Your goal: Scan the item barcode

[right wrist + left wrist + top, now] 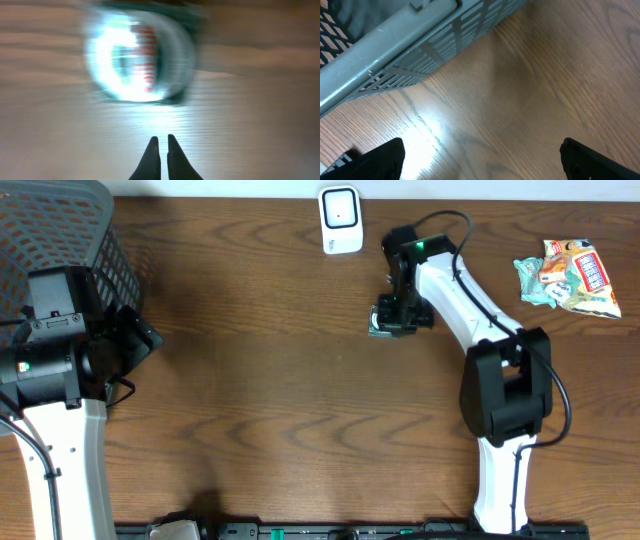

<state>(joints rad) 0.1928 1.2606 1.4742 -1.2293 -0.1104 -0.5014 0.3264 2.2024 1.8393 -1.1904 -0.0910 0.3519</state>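
Step in hand, by my read: pick-up approach, pre-scan. The right claw was fully shut, tips pressed together, holding nothing. The small glossy green-edged item w/ red print lay on the brown wood-grain desk just ahead of the tips, apart from them, not touching. The right wrist view was blurred, so what sort of item it was, and where its barcode sat, couldn't be told. From overhead the item showed only as a green sliver at the claw's edge on the basket-ward side, mostly hidden under the wrist.

Next move prob. called for: open the jaws, come down over the item, close on its edges, then lift & carry it to the white rounded scanner unit at the desk's far edge, near the item but clearly apart from it, barcode side towards it. Glossy surface could slip, so a square grip mattered.

The left claw stood wide open & empty over bare desk, beside the grey slatted plastic basket, well apart from the item. A colourful snack bag lay off beyond the right arm.
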